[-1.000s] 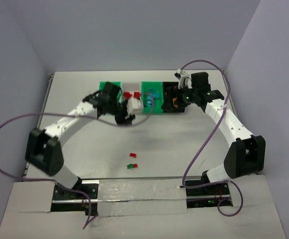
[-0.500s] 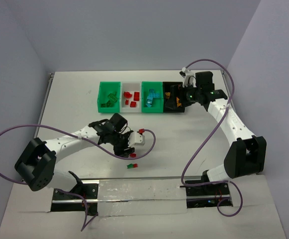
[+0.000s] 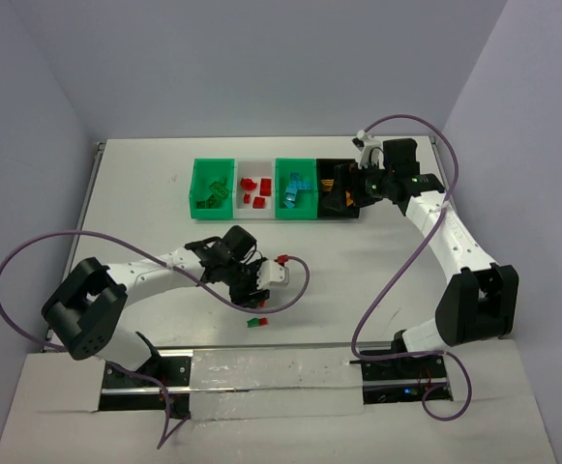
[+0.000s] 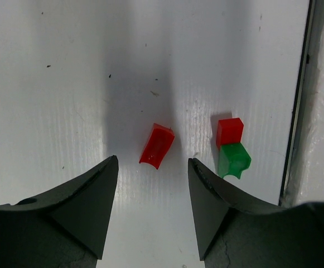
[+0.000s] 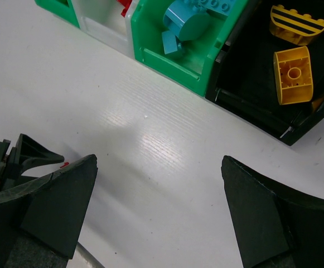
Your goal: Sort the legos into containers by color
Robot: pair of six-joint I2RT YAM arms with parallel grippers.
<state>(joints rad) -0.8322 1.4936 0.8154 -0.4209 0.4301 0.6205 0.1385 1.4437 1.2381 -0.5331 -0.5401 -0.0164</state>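
Pick step: left gripper (image 4: pixel 152 161) parted, empty; red lego (image 4: pixel 156 146) lies between fingertips, red-green pair (image 4: pixel 231 149) outside one finger. Next: descend, close. Right gripper (image 5: pixel 159 161) wide apart, empty, black bin (image 5: pixel 251 72) ahead.

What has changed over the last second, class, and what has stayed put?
The left gripper swung from the white bin back toward the arm bases and now hovers open over a loose red brick, gripping nothing. The right gripper hardly moved; the four bins and red-green brick stayed put.
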